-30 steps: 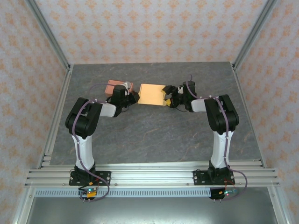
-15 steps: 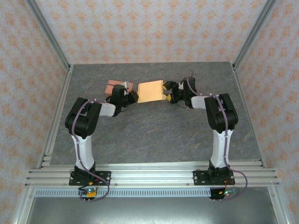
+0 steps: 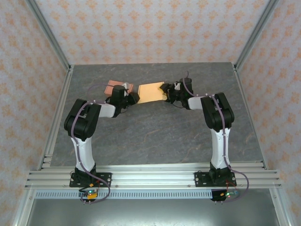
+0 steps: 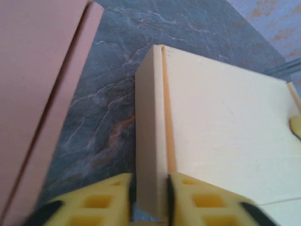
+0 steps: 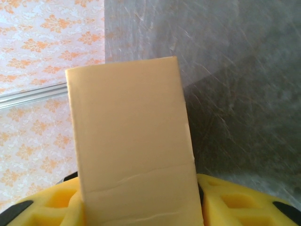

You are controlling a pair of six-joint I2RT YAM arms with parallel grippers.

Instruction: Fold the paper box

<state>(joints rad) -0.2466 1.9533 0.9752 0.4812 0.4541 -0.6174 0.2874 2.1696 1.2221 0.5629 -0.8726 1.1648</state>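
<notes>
Box (image 3: pixel 150 91) upper centre of the top view, between two grippers
Left gripper (image 3: pixel 135 98) jaws slightly parted around raised left flap (image 4: pixel 150 141); right gripper (image 3: pixel 166 94) flanking right flap (image 5: pixel 131 141), grip unclear; pink box (image 3: pixel 114 87) just left

We see the paper box (image 3: pixel 150 92) on the grey table (image 3: pixel 155 136), the left gripper (image 3: pixel 133 98) at its left edge, the right gripper (image 3: pixel 166 94) at its right, and a pink box (image 3: pixel 111 87) just beside the left gripper.
</notes>
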